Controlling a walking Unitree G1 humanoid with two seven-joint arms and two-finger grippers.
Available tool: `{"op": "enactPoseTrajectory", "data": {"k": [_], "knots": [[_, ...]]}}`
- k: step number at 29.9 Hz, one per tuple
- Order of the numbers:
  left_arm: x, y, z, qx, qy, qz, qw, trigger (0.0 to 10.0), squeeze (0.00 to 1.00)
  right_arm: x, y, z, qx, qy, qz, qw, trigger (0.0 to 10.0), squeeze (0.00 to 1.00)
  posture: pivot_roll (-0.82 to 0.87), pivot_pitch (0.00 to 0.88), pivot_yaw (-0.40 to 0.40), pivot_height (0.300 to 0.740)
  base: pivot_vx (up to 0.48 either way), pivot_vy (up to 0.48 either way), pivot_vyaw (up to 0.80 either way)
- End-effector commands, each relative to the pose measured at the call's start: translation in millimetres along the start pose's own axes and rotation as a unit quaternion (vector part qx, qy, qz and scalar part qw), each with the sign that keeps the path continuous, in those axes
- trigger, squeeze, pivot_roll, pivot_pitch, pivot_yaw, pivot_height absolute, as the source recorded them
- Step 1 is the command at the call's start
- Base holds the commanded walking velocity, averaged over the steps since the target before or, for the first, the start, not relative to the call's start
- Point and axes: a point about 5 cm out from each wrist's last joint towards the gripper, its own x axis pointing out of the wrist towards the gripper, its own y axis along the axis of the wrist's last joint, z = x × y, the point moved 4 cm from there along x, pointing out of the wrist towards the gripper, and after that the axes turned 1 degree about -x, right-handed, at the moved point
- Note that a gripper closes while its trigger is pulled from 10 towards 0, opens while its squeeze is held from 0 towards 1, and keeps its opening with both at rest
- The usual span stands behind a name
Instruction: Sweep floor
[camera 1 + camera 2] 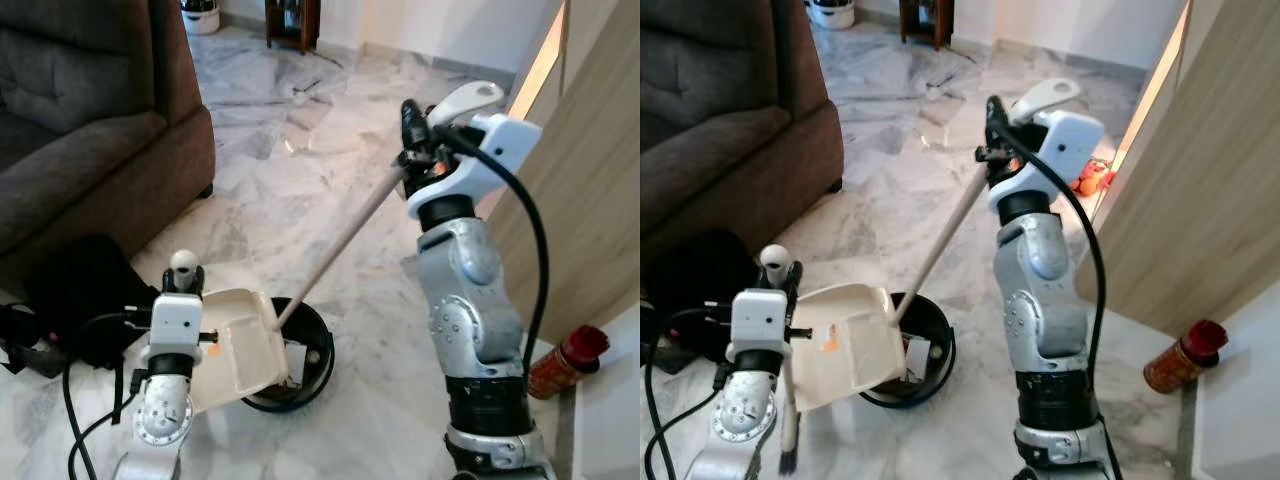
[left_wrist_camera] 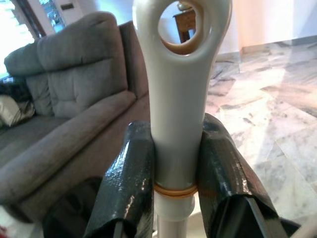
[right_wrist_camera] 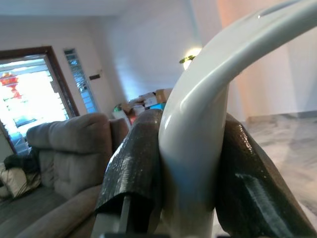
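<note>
Dustpan [image 1: 238, 345] tilted over black bin [image 1: 312, 360], its handle [image 1: 340, 245] slanting down to the pan.
Left claw [image 2: 174, 173] clamped on broom's upright white handle [image 2: 181, 94], fingers [image 2: 128, 183] pressed against both sides, pan resting on bin's rim, on marble floor [image 1: 300, 170] beside grey sofa [image 1: 90, 130]. Right claw [image 3: 190, 173] raised, closed round curved white dustpan grip [image 3: 198, 124], wooden stick running from it down to pan at bin's edge. Red-capped bottle [image 1: 568, 360] standing on floor by wooden panel [image 1: 590, 200], to right. Black bag [image 1: 80, 300] at sofa's foot.

Dustpan [image 1: 240, 345] tilted over bin [image 1: 312, 352]; sofa [image 1: 90, 130] behind left; can [image 1: 567, 361] far right.
</note>
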Motion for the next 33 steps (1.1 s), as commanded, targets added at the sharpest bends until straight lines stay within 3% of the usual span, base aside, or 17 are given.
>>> {"op": "enactPoseTrajectory", "data": {"k": [1, 17, 22, 27, 31, 33], "knots": [[1.9, 9, 3.7, -0.003, -0.003, 0.018, 1.000, 10.0, 0.00, 0.1, 15, 3.5, 0.004, -0.005, 0.028, 1.000, 10.0, 0.00, 0.16, 0.098, -0.016, 0.740, 0.319, 0.000, 0.00], [1.7, 11, 4.8, -0.004, -0.006, 0.021, 1.000, 10.0, 0.00, -0.3, 15, 0.7, 0.010, -0.001, 0.032, 0.999, 10.0, 0.00, 0.16, 0.100, -0.014, 0.740, 0.052, 0.000, 0.00], [1.7, 10, 5.4, -0.005, -0.007, 0.020, 1.000, 10.0, 0.00, -1.4, 18, -8.7, -0.009, 0.016, 0.042, 0.999, 10.0, 0.00, 0.16, 0.102, -0.015, 0.740, 0.000, 0.000, 0.00], [1.2, 11, 6.7, -0.008, -0.011, 0.021, 1.000, 10.0, 0.00, -3.5, 22, -14.7, 0.004, 0.005, 0.060, 0.998, 10.0, 0.00, 0.16, 0.103, -0.015, 0.740, 0.000, 0.000, 0.00], [-1.9, 12, 8.3, -0.011, -0.016, 0.025, 1.000, 10.0, 0.00, -6.5, 22, -31.9, -0.005, 0.022, 0.069, 0.997, 10.0, 0.00, 0.16, 0.105, -0.015, 0.740, 0.000, 0.000, 0.00], [-7.2, 9, -0.5, -0.006, 0.008, 0.024, 1.000, 10.0, 0.00, -7.3, 20, -39.4, 0.001, 0.033, 0.069, 0.997, 10.0, 0.00, 0.16, 0.106, -0.015, 0.740, 0.000, 0.000, 0.00]]}}
